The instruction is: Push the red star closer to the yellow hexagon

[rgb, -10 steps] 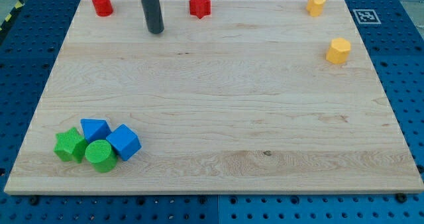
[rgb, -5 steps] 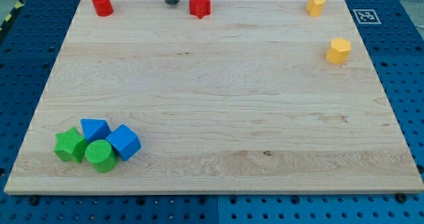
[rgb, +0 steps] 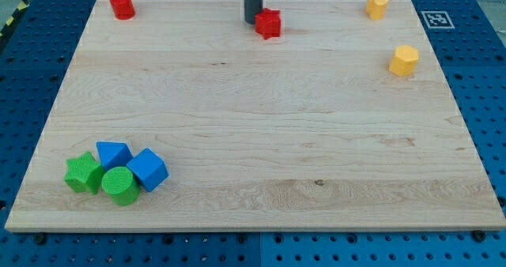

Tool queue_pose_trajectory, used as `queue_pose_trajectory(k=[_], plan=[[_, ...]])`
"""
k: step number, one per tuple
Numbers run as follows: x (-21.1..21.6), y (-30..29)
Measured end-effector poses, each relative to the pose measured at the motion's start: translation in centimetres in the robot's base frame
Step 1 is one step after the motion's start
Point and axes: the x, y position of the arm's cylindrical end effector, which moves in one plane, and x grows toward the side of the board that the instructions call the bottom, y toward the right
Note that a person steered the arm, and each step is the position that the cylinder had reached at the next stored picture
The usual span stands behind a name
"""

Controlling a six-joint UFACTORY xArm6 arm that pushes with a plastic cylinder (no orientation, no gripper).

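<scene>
Your rod carries no jaws, so there is nothing to spread or pinch. My tip [rgb: 252,21] sits touching the upper-left side of the red star [rgb: 268,23], near the top middle of the frame on the bench [rgb: 253,125]. The yellow hexagon [rgb: 404,60] lies well apart at the upper right, slightly lower. Keep the tip behind the star, opposite the hexagon, and steer rightward and a little down; an off-centre push would probably let the star slip aside.

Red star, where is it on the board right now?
The red star sits near the view's top edge of the board, about midway across. My tip is right against its left side, and the yellow hexagon lies far to its right.
</scene>
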Motion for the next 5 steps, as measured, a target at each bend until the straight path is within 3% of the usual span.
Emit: queue_pose_trajectory(k=[2,3,5], plan=[[3.8,6.9],[6.4,8.1],[6.8,8.5]])
